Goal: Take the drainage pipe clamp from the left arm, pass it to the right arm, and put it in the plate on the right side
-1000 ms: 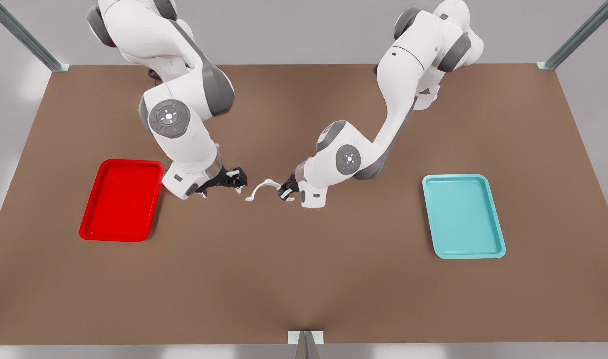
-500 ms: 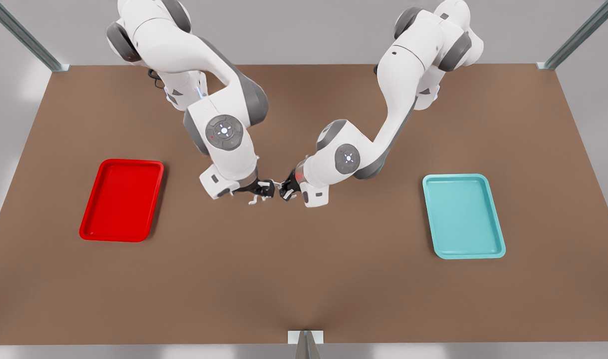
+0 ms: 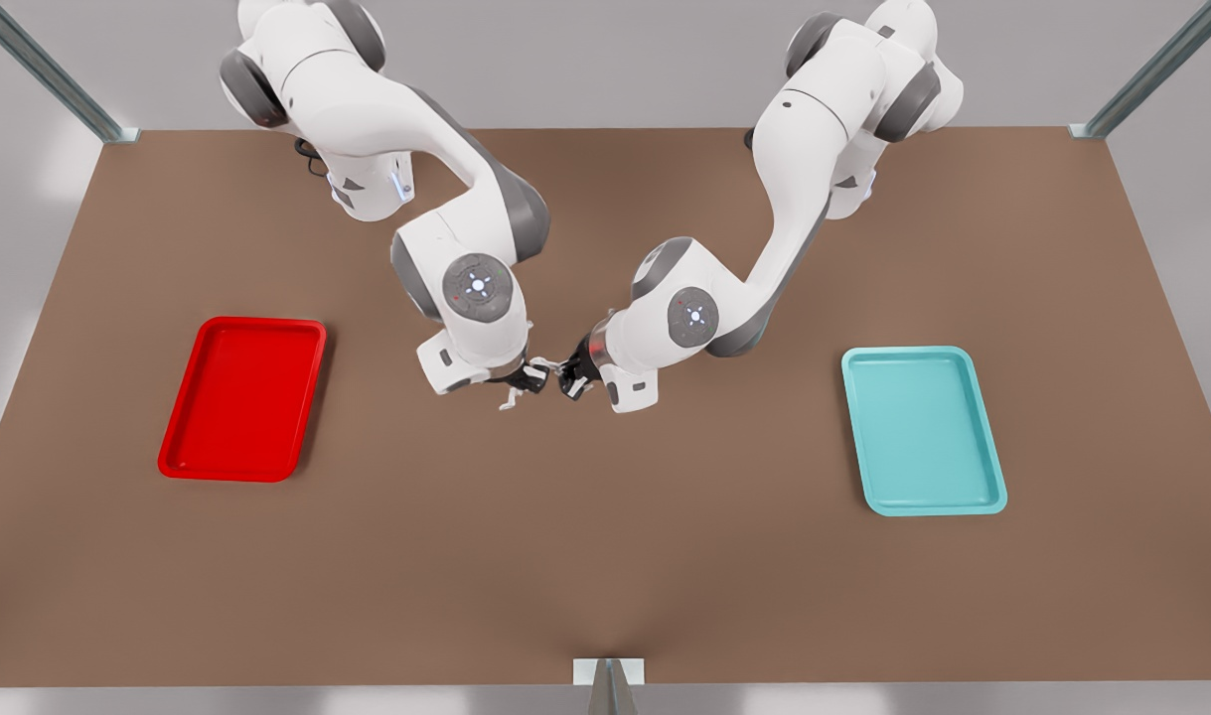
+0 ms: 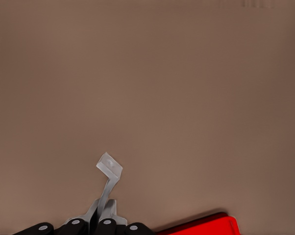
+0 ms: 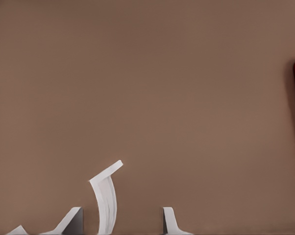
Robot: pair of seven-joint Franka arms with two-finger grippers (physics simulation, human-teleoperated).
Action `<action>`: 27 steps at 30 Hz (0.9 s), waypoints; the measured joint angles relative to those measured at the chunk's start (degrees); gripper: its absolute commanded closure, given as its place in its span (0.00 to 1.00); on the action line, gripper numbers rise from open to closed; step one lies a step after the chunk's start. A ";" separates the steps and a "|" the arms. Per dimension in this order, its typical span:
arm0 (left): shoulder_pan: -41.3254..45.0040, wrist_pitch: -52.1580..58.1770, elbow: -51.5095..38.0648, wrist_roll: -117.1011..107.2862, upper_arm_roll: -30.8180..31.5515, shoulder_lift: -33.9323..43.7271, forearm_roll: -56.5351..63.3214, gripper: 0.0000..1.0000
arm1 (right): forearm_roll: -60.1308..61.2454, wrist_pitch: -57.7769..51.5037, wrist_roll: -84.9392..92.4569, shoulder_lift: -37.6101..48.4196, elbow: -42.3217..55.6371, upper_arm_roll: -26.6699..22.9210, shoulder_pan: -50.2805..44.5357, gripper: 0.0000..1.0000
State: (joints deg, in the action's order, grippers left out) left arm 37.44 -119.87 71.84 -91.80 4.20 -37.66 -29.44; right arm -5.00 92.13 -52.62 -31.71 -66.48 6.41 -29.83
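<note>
Red and shallow, the plate (image 3: pixel 242 397) lies at the middle left of the front view on the brown table (image 3: pixel 605 576), and nothing is in it. So the last step, the placing, is not done.

Next to the right comes the right arm (image 3: pixel 471 288). It bends down toward the centre of the frame. The right gripper (image 5: pixel 121 220) has its fingers spread, and in the right wrist view the drainage pipe clamp (image 5: pixel 106 196) stands between them, touching neither as far as I can see.

Just right of centre, the left gripper (image 4: pixel 102 215) has its fingers pressed together on one end of the clamp. The strap rises out of them, and its flat tab is free at the top. The left arm (image 3: pixel 694 318) reaches in from the upper right.

A teal tray (image 3: pixel 923 427) lies at the middle right, well apart from the arms.

My judgement: the handover is at its middle. The clamp is up off the table, between the two grippers at the centre, and the left arm alone holds it. What is left is for the right gripper to close, for the left one to let go, and then the carrying to the red plate.

In the front view the two grippers meet so closely that the clamp is hard to make out there. The lower edge of each wrist view cuts off the fingers and the held end of the clamp.
</note>
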 measured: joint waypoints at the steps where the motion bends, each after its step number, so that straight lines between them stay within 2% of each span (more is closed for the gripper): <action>1: 0.00 0.04 0.00 -0.15 0.00 0.03 0.00 0.79 | -0.05 0.07 -0.33 -0.15 -0.01 0.00 -0.17 0.10; 7: -0.17 0.67 0.00 -0.92 0.00 0.17 0.00 0.79 | -0.35 0.59 -1.99 -2.17 -0.03 0.00 -0.70 0.13; 9: -0.17 0.78 0.00 -1.13 0.00 0.31 -0.02 0.79 | -0.38 0.79 -2.43 -3.17 -0.01 -0.03 -0.47 0.17; 10: -0.18 0.82 0.00 -1.23 0.00 0.36 -0.03 0.79 | -0.38 0.87 -2.64 -3.58 -0.04 -0.04 -0.36 0.25; 11: -0.18 0.86 0.00 -1.33 0.00 0.38 -0.05 0.79 | -0.37 0.93 -2.83 -3.91 -0.05 -0.05 -0.28 0.39; 13: -0.18 0.92 0.00 -1.51 0.00 0.40 -0.07 0.79 | -0.37 1.03 -3.18 -4.02 -0.01 -0.08 -0.25 0.62; 17: -0.17 1.00 0.00 -1.79 0.00 0.41 -0.08 0.79 | -0.36 1.15 -3.78 -3.59 0.01 -0.08 -0.79 0.73; 18: -0.17 0.98 0.00 -1.84 0.00 0.41 -0.03 0.11 | -0.36 1.18 -3.91 -3.56 0.01 -0.08 -0.95 0.78; 19: -0.18 0.87 0.01 -1.87 0.00 0.44 0.03 0.00 | -0.36 1.22 -4.03 -3.55 0.01 -0.04 -1.04 0.79; 27: -3.21 3.33 -0.07 -1.65 -0.31 1.78 0.56 0.00 | -0.41 1.30 -4.57 -2.96 0.03 -0.05 0.69 0.79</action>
State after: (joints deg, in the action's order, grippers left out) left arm 34.23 -116.54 71.77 -93.44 3.89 -35.88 -28.88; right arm -5.41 93.43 -57.20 -34.67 -66.45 6.36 -29.13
